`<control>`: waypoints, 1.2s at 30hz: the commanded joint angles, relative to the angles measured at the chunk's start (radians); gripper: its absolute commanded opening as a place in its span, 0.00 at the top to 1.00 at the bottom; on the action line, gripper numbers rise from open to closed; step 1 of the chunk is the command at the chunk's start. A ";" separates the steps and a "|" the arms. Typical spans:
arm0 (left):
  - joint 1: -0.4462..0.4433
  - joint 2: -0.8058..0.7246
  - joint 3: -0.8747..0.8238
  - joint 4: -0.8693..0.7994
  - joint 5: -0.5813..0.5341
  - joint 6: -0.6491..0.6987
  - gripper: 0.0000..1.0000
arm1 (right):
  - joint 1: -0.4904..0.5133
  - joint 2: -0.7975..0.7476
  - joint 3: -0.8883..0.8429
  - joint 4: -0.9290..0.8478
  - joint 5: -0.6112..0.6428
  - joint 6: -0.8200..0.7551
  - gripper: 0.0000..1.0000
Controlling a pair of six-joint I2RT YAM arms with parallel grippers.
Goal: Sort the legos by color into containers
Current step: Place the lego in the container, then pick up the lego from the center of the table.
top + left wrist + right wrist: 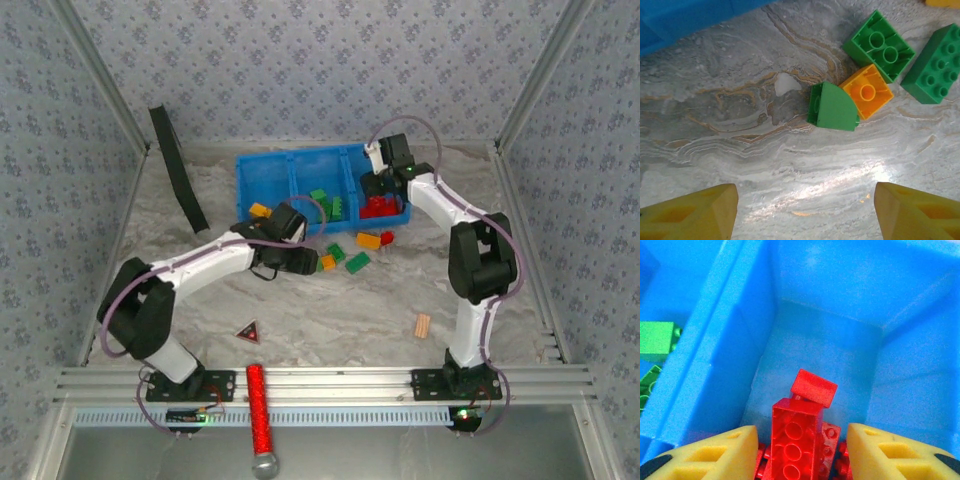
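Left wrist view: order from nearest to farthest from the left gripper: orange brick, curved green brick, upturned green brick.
1. Curved green brick, centre, ahead of the left gripper.
2. Orange brick, just right of it.
3. Upturned green brick, top right.

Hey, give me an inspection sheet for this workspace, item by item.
Surface: marbled table.
Job's things: blue bin; green bricks in its middle compartment, red bricks in the right one; loose bricks in front.
Clutter: tan piece, dark triangle, black strip, red cylinder at the near rail.
Claws: left claw open above loose bricks; right claw open over red bricks.
Cables: purple cable along each arm.
Surroundings: patterned walls, metal frame.
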 commanded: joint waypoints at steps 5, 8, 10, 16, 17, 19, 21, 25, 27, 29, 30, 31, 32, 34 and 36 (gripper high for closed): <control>-0.011 0.087 0.086 0.068 0.046 -0.070 0.29 | 0.005 -0.102 -0.029 -0.021 0.011 -0.011 0.48; -0.013 0.124 0.107 0.083 0.063 -0.081 0.30 | 0.005 -0.125 -0.044 -0.022 0.009 -0.009 0.48; -0.013 0.146 0.117 0.089 0.070 -0.085 0.30 | 0.001 -0.143 -0.054 -0.023 -0.011 0.005 0.48; -0.012 0.202 0.141 0.082 0.068 -0.094 0.32 | -0.004 -0.220 -0.104 -0.006 -0.071 0.040 0.48; -0.013 0.210 0.146 0.078 0.065 -0.094 0.32 | -0.003 -0.231 -0.109 -0.005 -0.072 0.042 0.48; -0.012 0.225 0.154 0.073 0.062 -0.093 0.33 | -0.004 -0.249 -0.122 -0.005 -0.071 0.044 0.48; -0.013 0.241 0.161 0.071 0.062 -0.091 0.34 | -0.004 -0.264 -0.132 -0.007 -0.068 0.044 0.48; -0.013 0.267 0.172 0.068 0.059 -0.092 0.35 | -0.005 -0.284 -0.144 -0.008 -0.069 0.043 0.48; -0.011 0.273 0.177 0.067 0.056 -0.092 0.37 | -0.005 -0.290 -0.148 -0.009 -0.068 0.042 0.48; -0.009 0.277 0.180 0.057 0.049 -0.092 0.40 | -0.004 -0.292 -0.150 -0.012 -0.066 0.040 0.48; -0.007 0.281 0.185 0.048 0.046 -0.092 0.42 | -0.004 -0.294 -0.151 -0.012 -0.064 0.039 0.48; -0.004 0.284 0.189 0.039 0.042 -0.092 0.44 | -0.006 -0.295 -0.154 -0.012 -0.065 0.039 0.48; -0.002 0.286 0.190 0.030 0.040 -0.092 0.44 | -0.007 -0.296 -0.157 -0.011 -0.064 0.038 0.48; 0.000 0.284 0.190 0.022 0.032 -0.091 0.45 | -0.006 -0.298 -0.164 -0.009 -0.065 0.037 0.48; 0.001 0.281 0.184 0.019 0.027 -0.089 0.46 | -0.007 -0.298 -0.166 -0.011 -0.065 0.036 0.48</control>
